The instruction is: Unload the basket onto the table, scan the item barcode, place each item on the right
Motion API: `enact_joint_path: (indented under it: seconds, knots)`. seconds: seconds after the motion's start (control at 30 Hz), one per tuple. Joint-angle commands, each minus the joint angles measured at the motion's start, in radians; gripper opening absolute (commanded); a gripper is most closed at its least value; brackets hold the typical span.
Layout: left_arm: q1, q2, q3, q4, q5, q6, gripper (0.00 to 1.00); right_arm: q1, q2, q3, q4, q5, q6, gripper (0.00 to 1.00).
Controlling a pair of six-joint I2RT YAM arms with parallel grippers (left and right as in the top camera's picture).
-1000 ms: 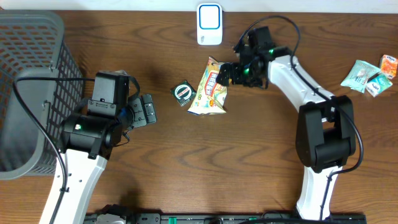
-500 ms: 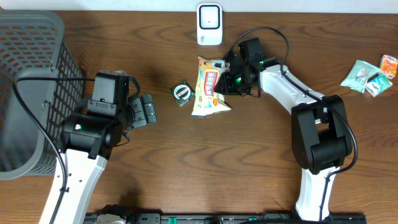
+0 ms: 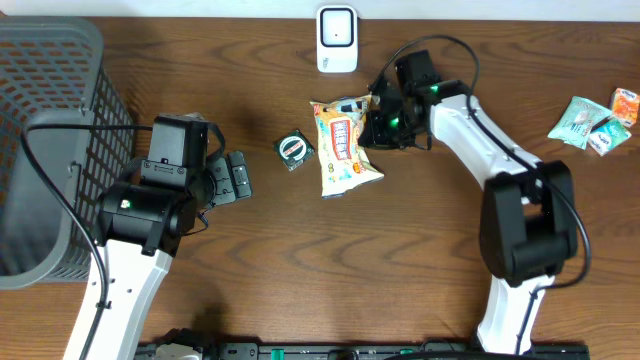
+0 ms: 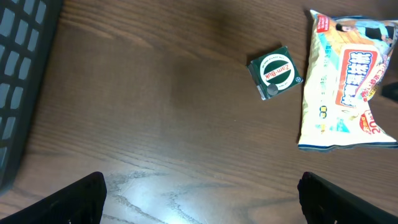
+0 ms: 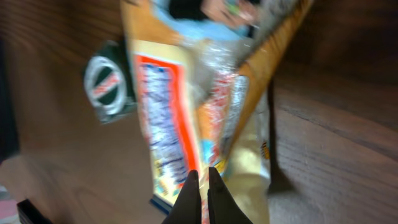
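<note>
The snack bag [image 3: 345, 145] lies flat on the wooden table [image 3: 420, 250], just above the centre of the overhead view, with its printed face up. At its 2 o'clock corner we see the right gripper [image 3: 378, 120] with its jaws shut and empty just above the bag. The wrist view shows the two fingertips [image 5: 193, 186] pressed together over the wrapper. The white scanner [image 3: 337, 38] stands at 12 o'clock from the bag, apart from it. A small green tin [image 3: 293, 150] sits just beside the bag at 9 o'clock. Farther out at 9 o'clock hangs the left gripper [image 3: 238, 177], its jaws spread wide and holding nothing. A grey mesh basket [image 3: 60, 60] fills the 10 o'clock corner, and a few sachets [image 3: 592, 122] lie far off at 3 o'clock.
</note>
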Motion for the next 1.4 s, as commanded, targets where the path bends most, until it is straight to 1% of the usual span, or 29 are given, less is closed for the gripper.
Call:
enact_joint_path:
  seconds: [0.0,0.07,0.1,0.13,0.17,0.23,0.3,0.5,0.63,0.8,1.0,1.03,1.07,1.13,1.2,1.27,1.3,1.33,1.37]
  knots:
    - [0.002,0.002,0.009,0.0,0.002,-0.009,0.98,0.0,-0.098,0.033,-0.003,0.019,-0.024,0.01]
    - [0.002,0.002,0.009,0.0,0.002,-0.009,0.98,0.004,-0.113,0.033,-0.001,0.078,-0.023,0.02]
    - [0.002,0.002,0.009,0.0,0.002,-0.009,0.98,0.01,-0.112,0.033,0.0,0.127,-0.023,0.29]
    - [0.002,0.002,0.009,0.0,0.002,-0.009,0.98,0.013,-0.106,0.032,0.0,0.147,-0.023,0.43]
    - [0.002,0.002,0.009,0.0,0.002,-0.009,0.98,0.016,-0.101,0.031,-0.001,0.157,-0.023,0.61]
    - [0.002,0.002,0.009,0.0,0.002,-0.009,0.97,0.025,-0.071,0.03,0.001,0.159,-0.017,0.92]
    - [0.002,0.002,0.009,0.0,0.002,-0.009,0.98,0.03,-0.044,0.03,0.006,0.159,-0.013,0.99]
    - [0.002,0.002,0.009,0.0,0.002,-0.009,0.98,0.036,0.054,0.03,0.032,0.159,0.007,0.99]
    - [0.002,0.002,0.009,0.0,0.002,-0.009,0.98,0.035,0.101,0.03,0.08,0.144,0.008,0.98]
    - [0.002,0.002,0.009,0.0,0.002,-0.009,0.98,0.036,0.106,0.03,0.121,0.14,0.007,0.9]
    - [0.002,0.002,0.009,0.0,0.002,-0.009,0.98,0.047,0.108,0.024,0.129,0.122,0.003,0.77]
    - [0.002,0.002,0.009,0.0,0.002,-0.009,0.98,0.052,0.108,0.019,0.129,0.122,0.003,0.74]
    - [0.002,0.002,0.009,0.0,0.002,-0.009,0.98,0.057,0.108,0.013,0.129,0.122,0.003,0.69]
    - [0.002,0.002,0.009,0.0,0.002,-0.009,0.98,0.069,0.108,-0.005,0.134,0.122,0.003,0.64]
    - [0.002,0.002,0.009,0.0,0.002,-0.009,0.98,0.08,0.108,-0.024,0.142,0.122,0.003,0.56]
    - [0.002,0.002,0.009,0.0,0.002,-0.009,0.98,0.089,0.108,-0.038,0.147,0.122,0.003,0.44]
    - [0.002,0.002,0.009,0.0,0.002,-0.009,0.98,0.092,0.108,-0.04,0.147,0.122,0.003,0.37]
    - [0.002,0.002,0.009,0.0,0.002,-0.009,0.98,0.093,0.108,-0.04,0.146,0.122,0.003,0.26]
    - [0.002,0.002,0.009,0.0,0.002,-0.009,0.98,0.094,0.108,-0.04,0.146,0.122,0.003,0.19]
